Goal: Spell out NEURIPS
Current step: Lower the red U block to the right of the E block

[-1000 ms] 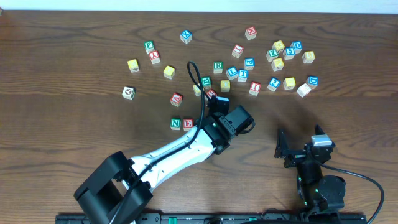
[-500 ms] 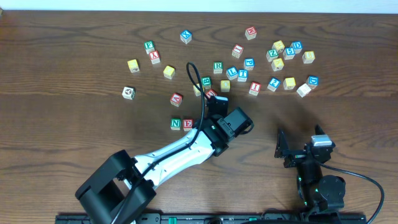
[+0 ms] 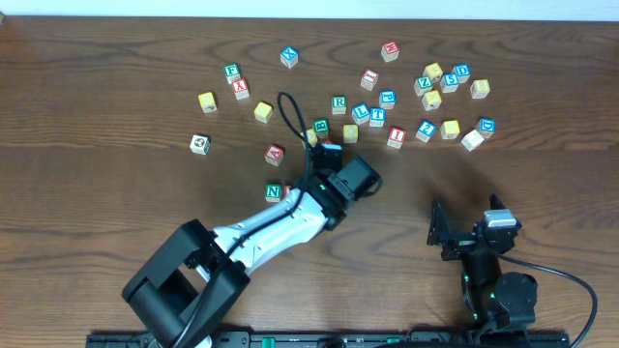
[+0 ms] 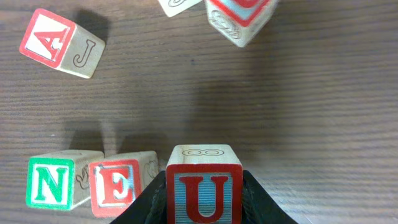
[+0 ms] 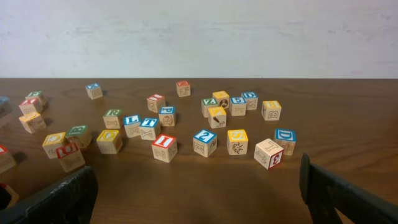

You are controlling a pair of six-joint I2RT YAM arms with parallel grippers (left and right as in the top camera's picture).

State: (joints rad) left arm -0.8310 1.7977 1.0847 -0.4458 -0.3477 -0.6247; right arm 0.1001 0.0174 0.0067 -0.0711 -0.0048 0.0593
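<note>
Found left gripper [image 4: 204,202] pinching U cube [image 4: 203,183] just right of E cube [image 4: 118,186], seemingly not yet seated on desk [image 4: 323,124]. Found N cube [image 4: 53,183] just left of E cube. Found right gripper [image 5: 199,202] spread, empty, well apart from E cube. Lower level, square the face, seat beside E cube without nudging, then release.

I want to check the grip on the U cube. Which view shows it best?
The left wrist view: the U cube fills the bottom centre, clamped between the jaws, its red letter readable. Overhead, the left arm covers it. In the right wrist view I cannot pick it out.
</note>
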